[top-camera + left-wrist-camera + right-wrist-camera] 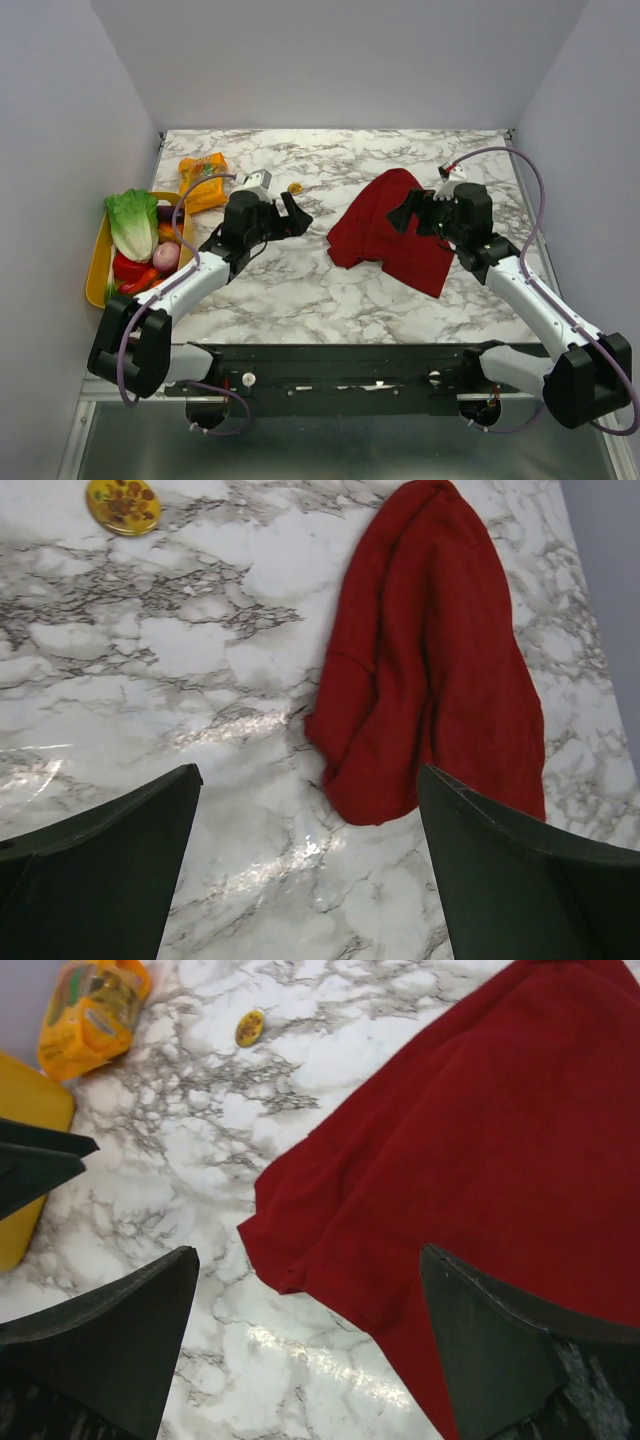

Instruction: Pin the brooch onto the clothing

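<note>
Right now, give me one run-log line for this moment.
brooch: loose on table, apart from T-shirt | T-shirt: crumpled, unpinned | left gripper: open, empty | right gripper: open, empty, above T-shirt edge

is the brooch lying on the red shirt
No, in the left wrist view the brooch lies on the bare marble tabletop, clearly apart from the red shirt.

Open tabletop [300, 285] between brooch [294, 187] and clothing [385, 238]; snack packet [203, 180] left of brooch.
</note>
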Controlling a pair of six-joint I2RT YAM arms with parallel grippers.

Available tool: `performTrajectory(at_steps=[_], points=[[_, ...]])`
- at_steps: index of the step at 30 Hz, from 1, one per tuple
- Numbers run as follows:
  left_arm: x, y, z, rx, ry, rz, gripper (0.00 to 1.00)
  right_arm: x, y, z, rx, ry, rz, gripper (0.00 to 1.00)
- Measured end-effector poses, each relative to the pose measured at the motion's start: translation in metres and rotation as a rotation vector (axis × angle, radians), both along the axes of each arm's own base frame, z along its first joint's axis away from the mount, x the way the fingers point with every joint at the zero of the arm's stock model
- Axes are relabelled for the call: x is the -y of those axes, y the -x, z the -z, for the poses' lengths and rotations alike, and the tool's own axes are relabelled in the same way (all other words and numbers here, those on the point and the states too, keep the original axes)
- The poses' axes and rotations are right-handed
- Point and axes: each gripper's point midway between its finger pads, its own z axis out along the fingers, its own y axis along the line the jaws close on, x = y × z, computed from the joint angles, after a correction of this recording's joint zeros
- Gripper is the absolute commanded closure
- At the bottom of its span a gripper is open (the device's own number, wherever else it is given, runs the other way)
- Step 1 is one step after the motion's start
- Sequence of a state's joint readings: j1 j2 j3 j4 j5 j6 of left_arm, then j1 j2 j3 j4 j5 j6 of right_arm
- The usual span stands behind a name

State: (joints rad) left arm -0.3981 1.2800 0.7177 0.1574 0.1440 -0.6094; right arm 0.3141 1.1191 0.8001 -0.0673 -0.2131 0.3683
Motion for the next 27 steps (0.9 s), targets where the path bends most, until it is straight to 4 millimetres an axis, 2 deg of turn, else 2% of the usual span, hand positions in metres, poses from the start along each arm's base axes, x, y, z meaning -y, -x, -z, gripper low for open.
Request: performTrajectory(at_steps=[5,9,13,17,21,22,24,27], points=[[0.025,0.004,0.011,-0.046,0.069,0.083,0.01,0.009,0.002,0.012,-0.037,0.038,0.037,0.0],[0.054,0.019,0.04,-0.137,0.084,0.189,0.02,0.012,0.003,0.021,-0.064,0.056,0.047,0.0],[0.076,0.033,0.072,-0.24,0.068,0.253,0.15,0.013,0.005,0.035,-0.111,0.074,0.051,0.0],[0.09,0.04,0.093,-0.325,0.067,0.292,0.17,0.014,0.007,0.043,-0.143,0.087,0.052,0.0],[0.098,0.038,0.103,-0.363,0.057,0.299,0.3,0.014,0.008,0.045,-0.15,0.089,0.052,0.0],[0.1,0.037,0.104,-0.368,0.056,0.3,0.37,0.014,0.007,0.046,-0.152,0.09,0.052,0.0],[0.103,0.034,0.105,-0.374,0.054,0.301,0.4,0.014,0.007,0.048,-0.159,0.093,0.052,0.0],[0.106,0.029,0.105,-0.378,0.053,0.302,0.58,0.014,0.007,0.05,-0.163,0.097,0.05,0.0]])
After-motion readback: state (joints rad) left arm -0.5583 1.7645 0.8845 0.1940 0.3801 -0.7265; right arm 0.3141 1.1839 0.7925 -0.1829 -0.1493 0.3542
